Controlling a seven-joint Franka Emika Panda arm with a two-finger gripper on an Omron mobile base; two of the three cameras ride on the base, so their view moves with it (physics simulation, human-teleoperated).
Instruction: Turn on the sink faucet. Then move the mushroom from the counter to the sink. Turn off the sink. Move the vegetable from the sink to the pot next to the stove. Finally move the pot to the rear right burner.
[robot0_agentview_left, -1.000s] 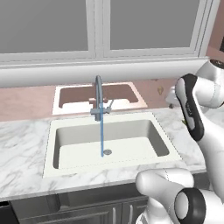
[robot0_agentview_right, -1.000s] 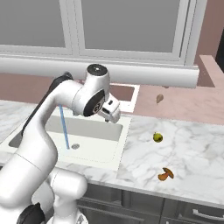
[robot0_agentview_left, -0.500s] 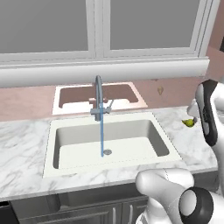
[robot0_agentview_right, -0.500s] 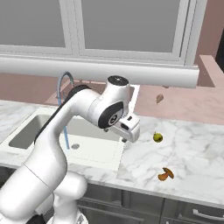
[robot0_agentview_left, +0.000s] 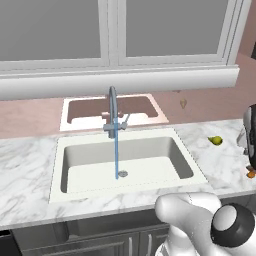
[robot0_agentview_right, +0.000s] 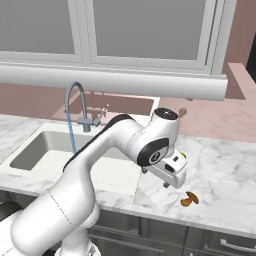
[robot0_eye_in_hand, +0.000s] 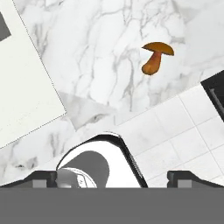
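Two-finger gripper (robot0_agentview_right: 172, 181) jaws spread wide, nothing between them, hanging above white marble counter (robot0_agentview_right: 225, 165) right of sink, pointing down. Small brown mushroom (robot0_agentview_right: 189, 200) lies on counter just right of gripper, near front edge, apart from fingers; clear in hand view (robot0_eye_in_hand: 155, 57). White arm arcs up from base, over white sink basin (robot0_agentview_right: 60, 160) corner. Curved grey faucet (robot0_agentview_left: 114, 112) running, blue stream into basin. Small yellow-green vegetable (robot0_agentview_left: 215, 140) on counter, mostly hidden behind wrist in right base view. Fingertips visible near hand-view bottom edge.
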